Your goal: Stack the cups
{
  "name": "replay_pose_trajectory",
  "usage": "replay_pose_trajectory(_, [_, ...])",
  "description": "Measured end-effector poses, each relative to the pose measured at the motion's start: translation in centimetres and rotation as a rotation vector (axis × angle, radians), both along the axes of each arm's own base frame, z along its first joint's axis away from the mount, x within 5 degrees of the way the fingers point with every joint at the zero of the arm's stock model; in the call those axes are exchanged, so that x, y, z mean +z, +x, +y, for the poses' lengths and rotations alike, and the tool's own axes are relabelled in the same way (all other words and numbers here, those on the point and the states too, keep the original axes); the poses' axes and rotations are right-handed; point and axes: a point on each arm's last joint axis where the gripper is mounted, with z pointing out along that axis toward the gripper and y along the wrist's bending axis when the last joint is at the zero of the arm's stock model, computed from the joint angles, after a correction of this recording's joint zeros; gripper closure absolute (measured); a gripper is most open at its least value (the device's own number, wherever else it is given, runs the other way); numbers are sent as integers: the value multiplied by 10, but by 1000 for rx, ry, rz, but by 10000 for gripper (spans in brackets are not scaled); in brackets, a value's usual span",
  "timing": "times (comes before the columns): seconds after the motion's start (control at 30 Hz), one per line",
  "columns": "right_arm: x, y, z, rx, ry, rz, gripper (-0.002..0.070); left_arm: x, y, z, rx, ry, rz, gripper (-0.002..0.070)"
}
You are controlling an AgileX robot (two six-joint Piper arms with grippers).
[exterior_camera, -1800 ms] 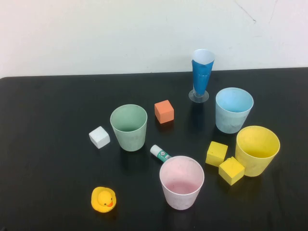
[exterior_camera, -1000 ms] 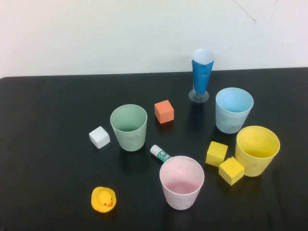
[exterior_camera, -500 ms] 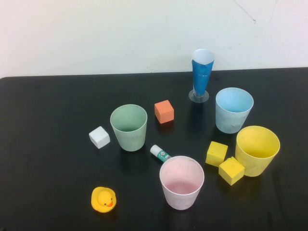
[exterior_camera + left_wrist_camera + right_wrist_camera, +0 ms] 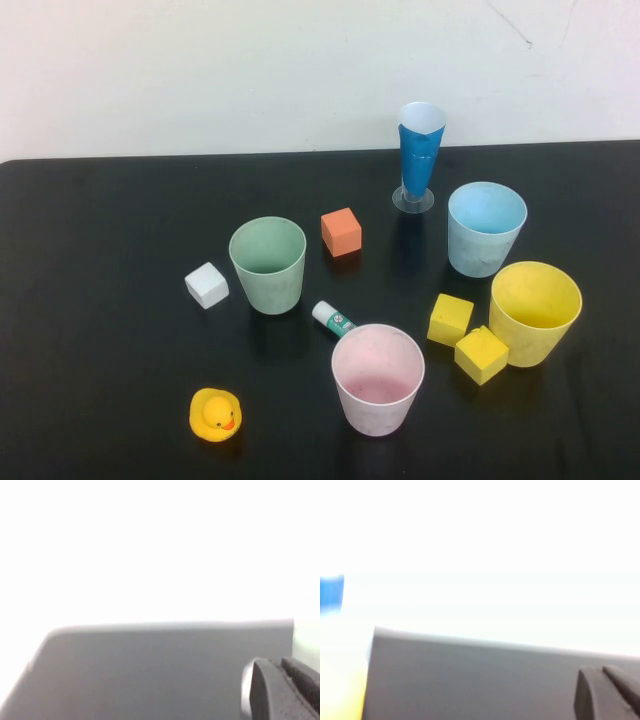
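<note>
Nearest the robot's side of the black table (image 4: 90, 400), the pink cup (image 4: 378, 378) is set upright, mouth up, slightly right of centre. Neither arm is seen in the high view; only a dark finger edge of the left gripper (image 4: 280, 690) and of the right gripper (image 4: 607, 692) is shown in the wrist views, both held off the table's near side, and both are closed on nothing. Every cup therefore lies ahead of the grippers, long axis vertical. The pink cup, the yellow cup (image 4: 534, 312) and the light blue cup (image 4: 485, 228) lie on the right arm's side, so that arm is judged nearer to them; the green cup (image 4: 268, 264) stands left of centre, nearer the left arm. All four are wide, tapered, matte plastic tumblers, well apart and unstacked. Two yellow blocks (image 4: 465, 336) lie just beside the yellow cup. At the far edge a tall narrow dark-blue cup (image 4: 420, 155) is stood on a clear base.
</note>
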Motion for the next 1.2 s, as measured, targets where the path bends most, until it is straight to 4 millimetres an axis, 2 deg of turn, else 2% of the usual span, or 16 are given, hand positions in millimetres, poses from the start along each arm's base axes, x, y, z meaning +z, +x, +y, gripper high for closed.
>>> replay_pose_trajectory(0.17, [23, -5, 0, 1, -17, -261, 679, 33, -10, 2, 7, -36, -377, 675])
replay_pose_trajectory(0.3, [35, -10, 1, 1, -27, -405, 679, 50, -21, 3, 11, -57, -605, 675])
replay_pose_trajectory(0.43, [44, -15, 1, 23, 39, -521, 679, 58, -29, 4, 13, -66, -724, 675])
replay_pose_trajectory(0.6, [45, -16, 0, 26, 63, -540, 679, 61, -32, 5, 12, -91, -773, 675])
replay_pose_trajectory(0.67, [45, -15, 2, 32, 32, -526, 679, 60, -31, 7, 5, -152, -745, 675])
replay_pose_trajectory(0.73, [48, -13, 5, 38, -53, -455, 679, 64, -26, 8, -2, -220, -636, 675])
replay_pose_trajectory(0.87, [75, -19, 5, -4, -205, -322, 679, 95, -30, 6, -15, -189, -439, 675])
replay_pose_trajectory(0.93, [90, -24, 2, -38, -230, -277, 679, 111, -34, 4, -19, -145, -372, 675])
replay_pose_trajectory(1.03, [103, -25, -5, -97, -225, -105, 679, 134, -33, 2, -35, -104, -236, 675])
replay_pose_trajectory(1.1, [105, -21, -9, -126, -230, 33, 679, 140, -21, -2, -48, -73, -54, 675])
replay_pose_trajectory(1.2, [95, -8, -13, -129, -261, 293, 679, 138, 0, -6, -66, -47, 183, 675])
